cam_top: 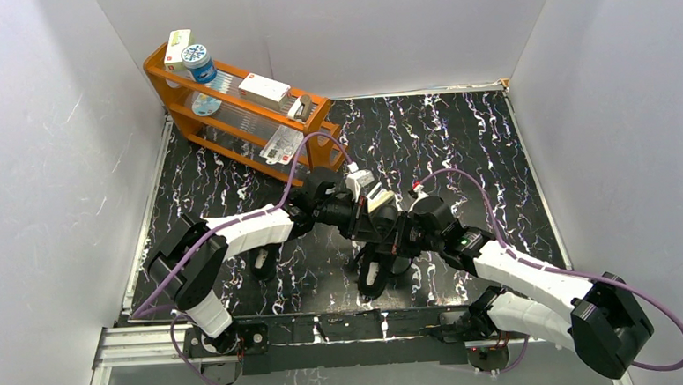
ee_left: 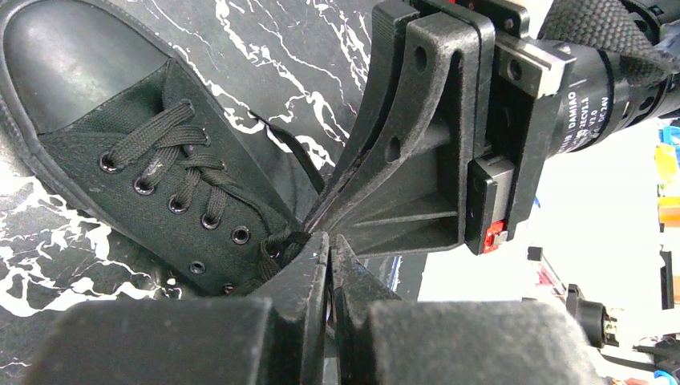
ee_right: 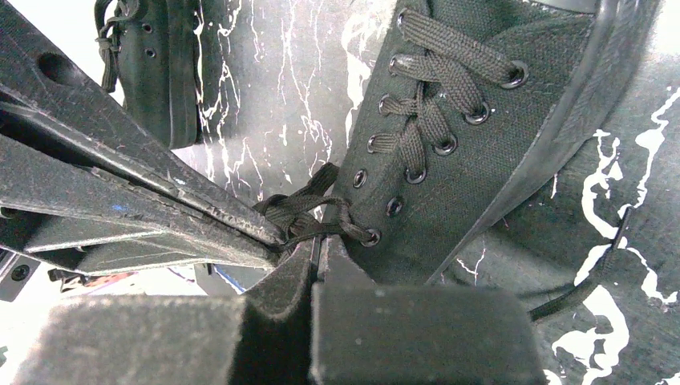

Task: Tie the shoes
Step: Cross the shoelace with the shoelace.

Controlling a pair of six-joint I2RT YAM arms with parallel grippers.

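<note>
**Tightening the crossing at the top eyelets**

I am working on one shoe (ee_left: 152,160), which is lying on the tabletop (cam_top: 459,151) between the arms. The other shoe (ee_right: 160,72) is lying beside it, apart. My left hand (ee_left: 329,245) and right hand (ee_right: 317,245) are both fully closed, tips almost touching, each seeming to pinch the laces (ee_right: 309,212). I am judging that slow, even sideways pulling is best, so the shoe is not lifting.

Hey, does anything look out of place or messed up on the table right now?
Nothing spilled or broken. The shoe is untied: two eyelets look empty, and a loose lace trails across the table beside it.
</note>
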